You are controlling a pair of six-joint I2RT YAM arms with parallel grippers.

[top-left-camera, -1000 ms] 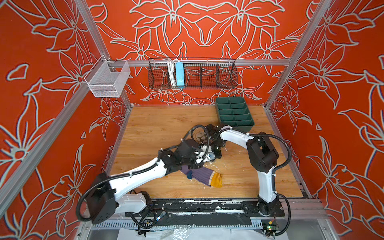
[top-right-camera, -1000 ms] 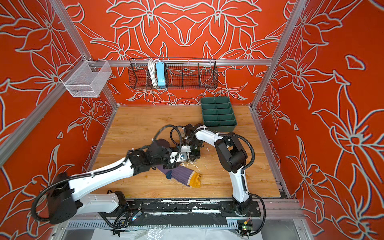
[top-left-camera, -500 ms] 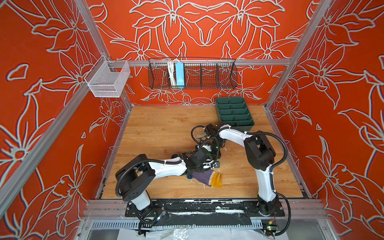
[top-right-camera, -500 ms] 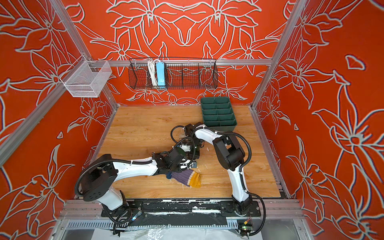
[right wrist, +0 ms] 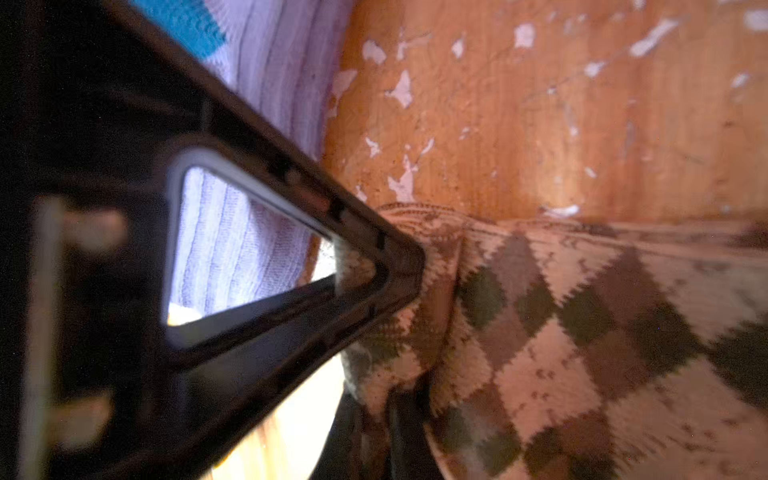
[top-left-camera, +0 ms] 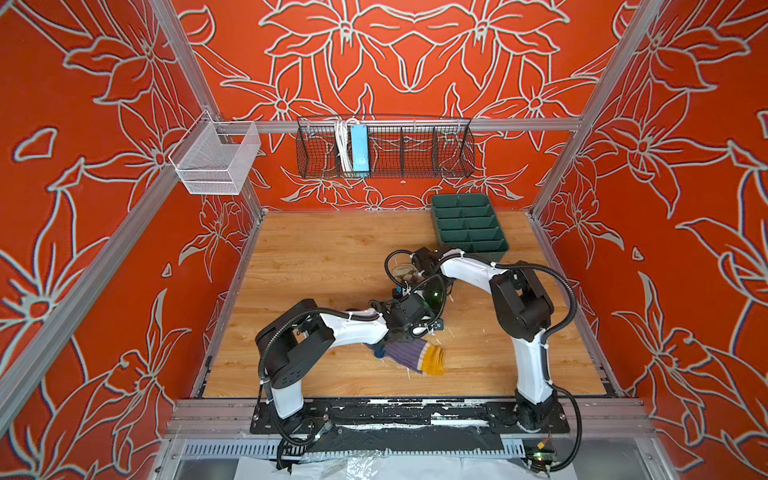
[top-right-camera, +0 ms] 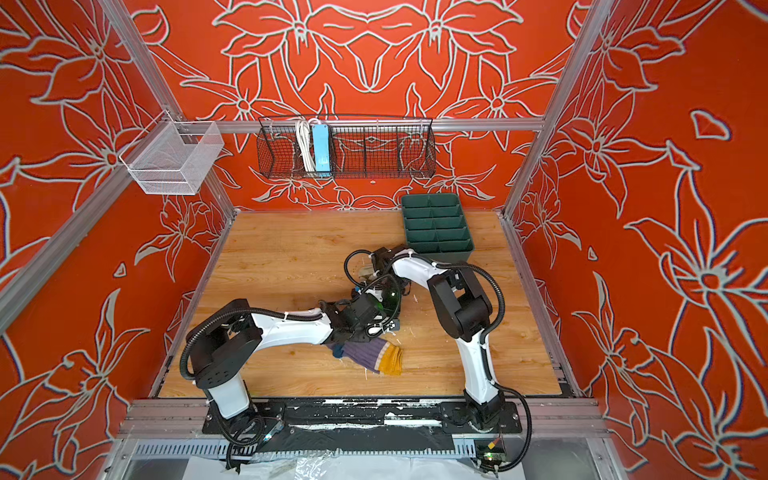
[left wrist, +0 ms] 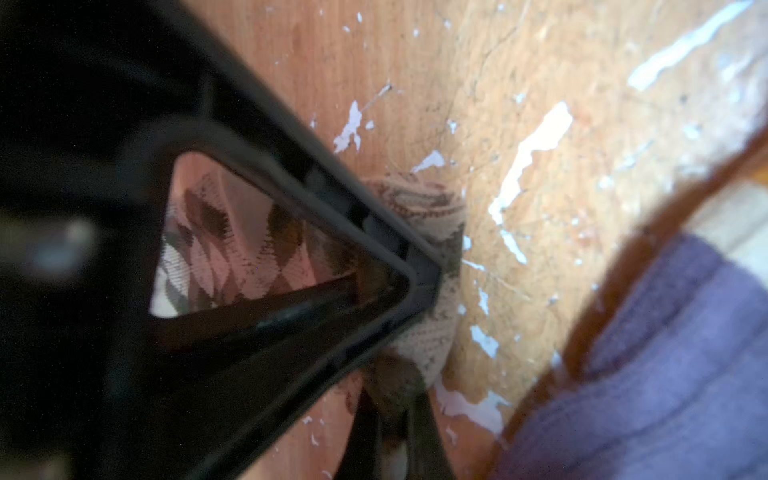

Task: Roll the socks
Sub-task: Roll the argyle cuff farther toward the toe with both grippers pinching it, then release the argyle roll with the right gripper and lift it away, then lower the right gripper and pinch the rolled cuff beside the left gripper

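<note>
left end effector [left wrist: 411,353] clamped on argyle sock [left wrist: 436,208], right end effector [right wrist: 407,345] pinching it too

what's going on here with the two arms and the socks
Two robot arms are at work rolling socks. The left gripper and the right gripper are both shut on the beige argyle sock, pinching bunched fabric near the middle of the wooden table. The purple sock lies unheld on the table, nearer the front edge.
</note>
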